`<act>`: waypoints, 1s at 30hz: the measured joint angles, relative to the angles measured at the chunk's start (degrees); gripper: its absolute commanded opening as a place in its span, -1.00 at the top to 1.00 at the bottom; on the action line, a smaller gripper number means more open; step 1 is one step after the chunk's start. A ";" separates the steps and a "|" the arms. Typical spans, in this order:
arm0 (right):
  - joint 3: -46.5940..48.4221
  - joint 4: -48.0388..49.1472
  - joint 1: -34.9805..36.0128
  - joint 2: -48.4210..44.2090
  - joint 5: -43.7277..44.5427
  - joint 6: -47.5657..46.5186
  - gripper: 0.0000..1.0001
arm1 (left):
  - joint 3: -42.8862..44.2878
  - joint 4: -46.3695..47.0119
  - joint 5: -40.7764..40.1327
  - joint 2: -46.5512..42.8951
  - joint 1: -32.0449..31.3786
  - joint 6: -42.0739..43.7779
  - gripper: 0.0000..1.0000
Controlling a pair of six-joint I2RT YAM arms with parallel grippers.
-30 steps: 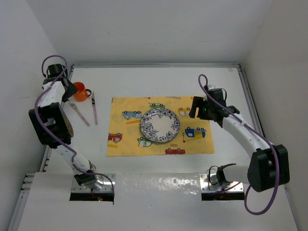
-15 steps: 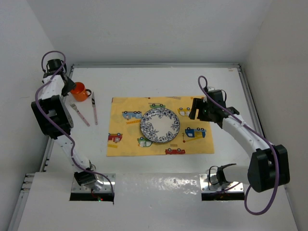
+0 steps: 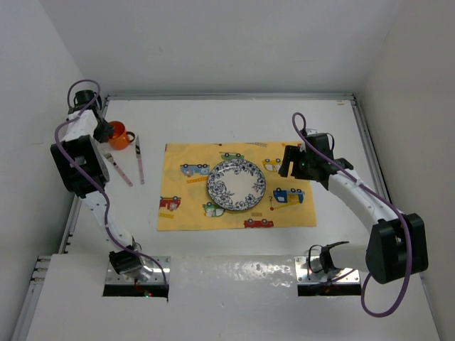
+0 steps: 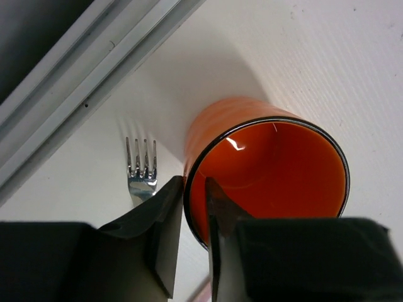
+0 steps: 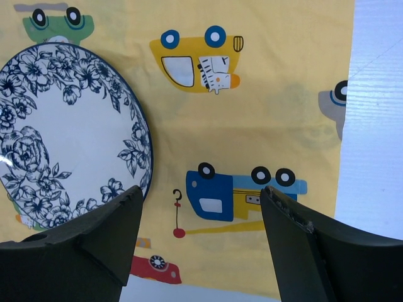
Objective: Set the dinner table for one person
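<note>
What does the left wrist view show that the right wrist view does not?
Left wrist only: a glossy orange cup, silver metal fork tines beside it, the grey metal edge rail, and the left gripper straddling the cup's wall. Right wrist only: a round blue-and-white floral plate on the yellow car-print placemat, with the right gripper open above them. Both: the plain white dinner table.

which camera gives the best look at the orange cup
Left wrist: the orange cup fills the frame, rim and empty inside clear, the left gripper straddling its wall. Top external shows the orange cup small, by the left arm. Right wrist does not show it.
</note>
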 measured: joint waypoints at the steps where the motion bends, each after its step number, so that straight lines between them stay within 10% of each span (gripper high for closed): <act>1: 0.00 0.00 0.00 -0.02 -0.02 0.00 -0.48 | 0.09 -0.09 0.13 0.00 0.00 -0.04 0.69; 5: 0.00 0.00 0.00 -0.02 -0.20 -0.11 -0.48 | 1.33 -0.96 0.44 0.17 0.11 0.24 1.00; 19: 0.00 -1.97 0.02 -1.73 -0.15 -0.17 -0.47 | 1.97 -4.07 6.12 -4.00 -0.96 -0.26 1.00; 30: 0.02 -8.20 0.04 -12.39 5.35 0.50 -0.48 | -3.02 3.58 9.84 -20.33 -26.95 -5.53 1.00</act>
